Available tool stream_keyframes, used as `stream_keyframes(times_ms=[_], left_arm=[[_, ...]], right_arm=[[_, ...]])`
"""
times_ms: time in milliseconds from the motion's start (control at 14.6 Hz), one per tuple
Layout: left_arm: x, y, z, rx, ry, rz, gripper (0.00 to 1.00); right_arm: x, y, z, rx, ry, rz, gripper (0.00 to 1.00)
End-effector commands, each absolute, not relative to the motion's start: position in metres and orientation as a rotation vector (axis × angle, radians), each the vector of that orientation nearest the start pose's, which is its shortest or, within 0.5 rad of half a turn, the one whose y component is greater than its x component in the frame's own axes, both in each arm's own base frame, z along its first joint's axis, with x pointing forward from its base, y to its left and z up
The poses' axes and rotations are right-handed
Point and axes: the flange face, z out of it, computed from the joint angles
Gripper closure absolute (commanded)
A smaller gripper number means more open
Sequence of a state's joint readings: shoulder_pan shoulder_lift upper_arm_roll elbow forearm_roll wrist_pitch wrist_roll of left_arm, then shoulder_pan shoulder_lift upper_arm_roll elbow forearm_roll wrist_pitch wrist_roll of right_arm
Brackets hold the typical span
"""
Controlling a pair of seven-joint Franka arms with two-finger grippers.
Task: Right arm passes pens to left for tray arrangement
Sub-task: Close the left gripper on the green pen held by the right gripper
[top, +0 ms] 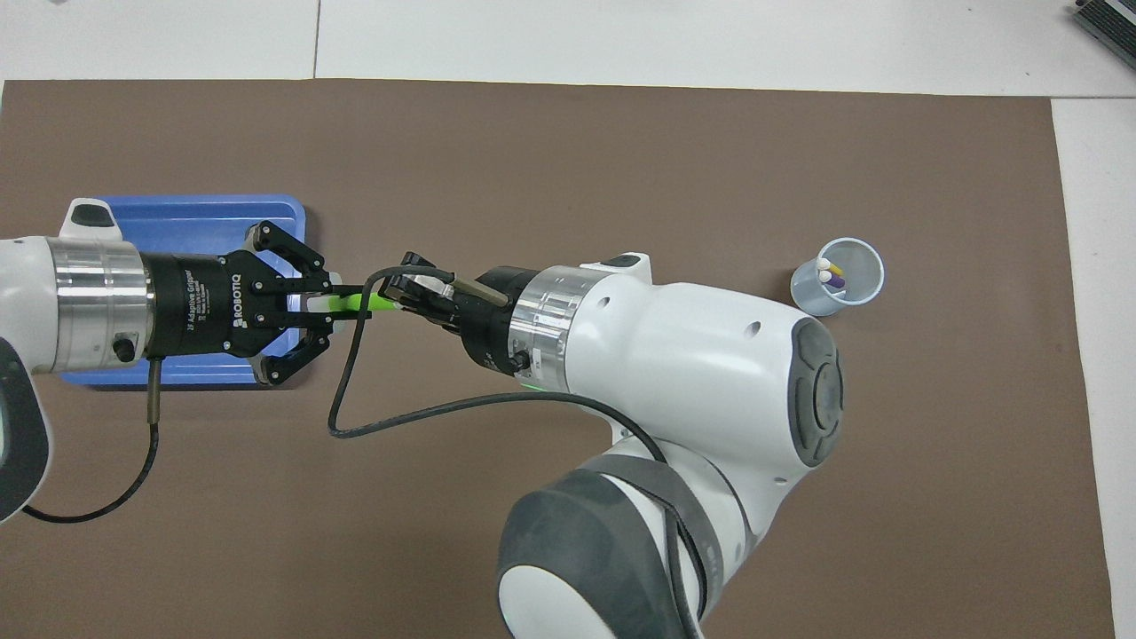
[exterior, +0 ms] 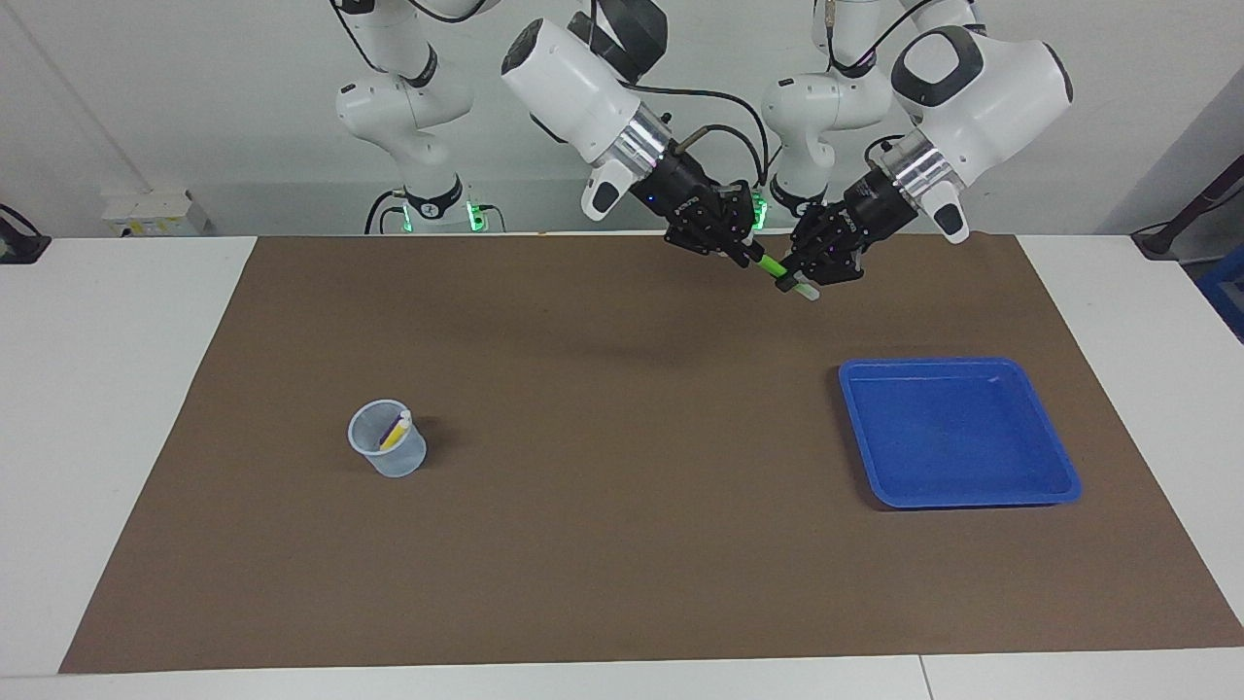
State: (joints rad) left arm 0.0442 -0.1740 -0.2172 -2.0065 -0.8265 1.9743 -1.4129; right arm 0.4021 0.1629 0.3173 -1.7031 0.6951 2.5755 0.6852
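Observation:
A bright green pen [exterior: 771, 263] [top: 359, 303] hangs in the air over the brown mat, between the two grippers, about as far from the robots as the tray. My right gripper [exterior: 753, 255] [top: 390, 300] is shut on its green shaft. My left gripper [exterior: 797, 282] [top: 324, 302] is shut on its white end. The blue tray [exterior: 957, 433] [top: 177, 217] lies toward the left arm's end of the table with nothing in it; in the overhead view the left hand covers part of it. A yellow pen [exterior: 393, 436] [top: 835, 266] and a purple pen [top: 837, 282] stand in the cup.
A small translucent bluish cup [exterior: 389, 452] [top: 839, 297] stands on the mat toward the right arm's end. The brown mat [exterior: 622, 544] covers most of the white table.

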Motion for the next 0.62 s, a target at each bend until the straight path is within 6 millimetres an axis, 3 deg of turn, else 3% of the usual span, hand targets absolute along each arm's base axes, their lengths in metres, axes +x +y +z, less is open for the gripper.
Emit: stream_keyframes(times_ms=[0,68,137,205,274,547], left_arm=[[0.504,-0.143,0.563,1.752,1.713,-0.564,1.0],[0.504,-0.142,0.562,1.763,1.706,-0.567,1.0],[0.504,-0.14,0.562,1.766,1.702,-0.565,1.0],[0.504,-0.139,0.562,1.777,1.69,-0.559,1.0],[0.504,-0.137,0.561,1.781,1.683,-0.552,1.0],[0.506,-0.128,0.558,1.849,1.632,-0.492,1.0]], right_arm=[[0.507,0.419,0.574,-2.168,0.509,-0.118,1.0],[0.506,0.419,0.574,-2.17,0.505,-0.121,1.0],[0.506,0.419,0.574,-2.171,0.507,-0.121,0.71],[0.506,0.419,0.574,-2.17,0.511,-0.119,0.31],[0.506,0.419,0.572,-2.174,0.511,-0.117,0.0],[0.509,0.416,0.574,-2.176,0.509,-0.138,0.0]])
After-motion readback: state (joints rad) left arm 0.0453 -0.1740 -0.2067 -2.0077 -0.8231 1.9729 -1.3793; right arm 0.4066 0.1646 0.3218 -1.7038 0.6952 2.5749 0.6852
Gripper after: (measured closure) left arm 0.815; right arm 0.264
